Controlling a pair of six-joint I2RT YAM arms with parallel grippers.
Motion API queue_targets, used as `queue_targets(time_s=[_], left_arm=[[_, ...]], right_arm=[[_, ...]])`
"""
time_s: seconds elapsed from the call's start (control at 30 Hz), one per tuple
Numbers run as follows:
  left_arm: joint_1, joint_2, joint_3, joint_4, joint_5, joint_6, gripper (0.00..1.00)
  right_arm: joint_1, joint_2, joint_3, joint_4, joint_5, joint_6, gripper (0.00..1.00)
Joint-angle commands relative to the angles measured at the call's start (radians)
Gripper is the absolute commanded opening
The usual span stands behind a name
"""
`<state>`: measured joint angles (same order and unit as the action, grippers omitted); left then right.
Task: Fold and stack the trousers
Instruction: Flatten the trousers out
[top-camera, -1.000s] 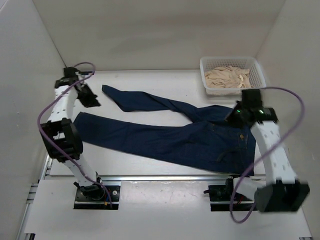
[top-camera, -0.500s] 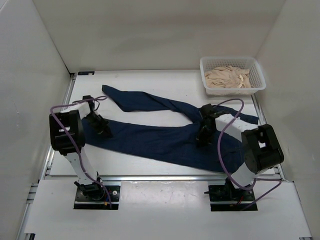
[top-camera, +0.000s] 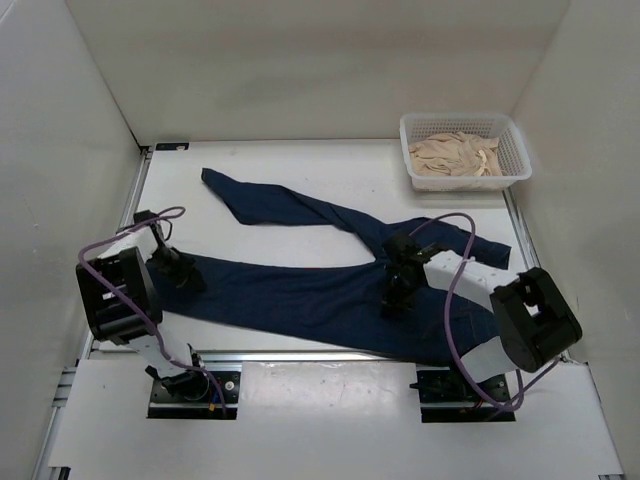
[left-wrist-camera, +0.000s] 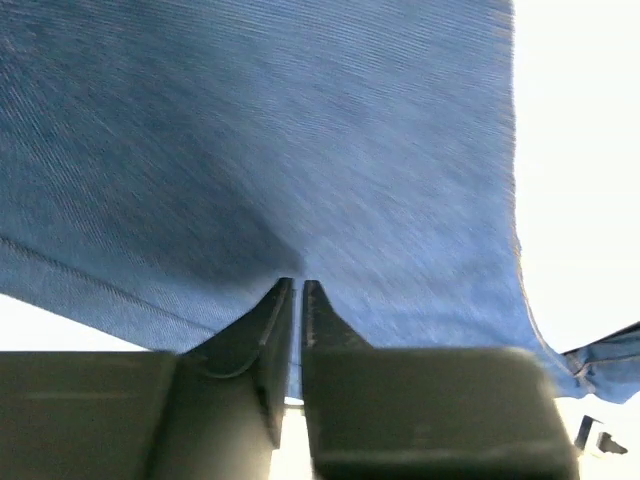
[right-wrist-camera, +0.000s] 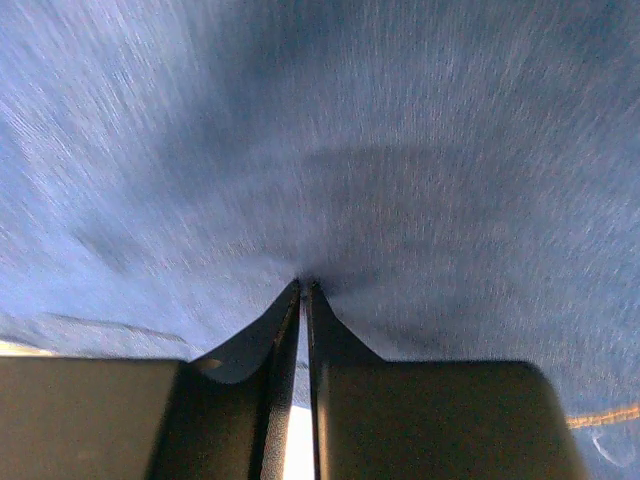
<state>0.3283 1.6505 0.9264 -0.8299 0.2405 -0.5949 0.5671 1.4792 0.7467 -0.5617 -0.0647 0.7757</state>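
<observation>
Table (top-camera: 340, 165) carries the trousers (top-camera: 300, 290) spread long, waist at the right. I see the left gripper (top-camera: 186, 279) closed on cloth of the near leg by its cuff, the right gripper (top-camera: 393, 301) closed on cloth near the crotch.

Both jaws now pinch trousers (top-camera: 290, 300), pulled fwd.
</observation>
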Motion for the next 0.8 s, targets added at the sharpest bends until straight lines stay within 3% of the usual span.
queue_targets(time_s=[0.0,0.03,0.07,0.1,0.13,0.17,0.2,0.23,0.37,0.5,0.63,0.77], left_arm=[[-0.064,-0.13,0.106,-0.003,-0.029,0.027,0.23],[-0.104,-0.139,0.197,-0.021,-0.029,0.044,0.28],[-0.124,-0.139,0.251,-0.031,-0.047,0.044,0.43],[-0.142,-0.123,0.312,-0.049,-0.07,0.058,0.48],[-0.161,-0.103,0.375,-0.067,-0.099,0.058,0.55],[-0.193,-0.04,0.499,-0.104,-0.154,0.069,0.63],[-0.205,0.001,0.559,-0.116,-0.165,0.084,0.81],[-0.216,0.05,0.618,-0.127,-0.165,0.084,0.89],[-0.267,0.346,1.031,-0.282,-0.239,0.103,0.98],[-0.3,0.589,1.245,-0.344,-0.26,0.08,0.98],[-0.321,0.711,1.338,-0.344,-0.26,0.058,0.98],[-0.321,0.79,1.39,-0.322,-0.238,0.038,0.98]], right_arm=[[0.048,-0.052,-0.052,-0.157,0.041,0.036,0.11],[0.048,-0.066,0.009,-0.185,0.072,0.036,0.18],[0.048,-0.077,0.054,-0.219,0.113,0.036,0.24],[0.048,-0.086,0.107,-0.286,0.219,0.024,0.32],[0.037,-0.086,0.164,-0.315,0.274,0.004,0.7],[0.025,-0.086,0.275,-0.338,0.333,0.004,0.76],[0.011,-0.061,0.327,-0.355,0.383,-0.009,0.79],[-0.028,-0.045,0.373,-0.356,0.44,-0.035,0.89],[-0.16,0.074,0.587,-0.336,0.44,-0.114,0.92],[-0.3,0.211,0.684,-0.311,0.298,-0.182,0.89],[-0.453,0.251,0.707,-0.282,0.131,-0.211,0.86],[-0.507,0.297,0.733,-0.282,0.072,-0.254,0.88]])
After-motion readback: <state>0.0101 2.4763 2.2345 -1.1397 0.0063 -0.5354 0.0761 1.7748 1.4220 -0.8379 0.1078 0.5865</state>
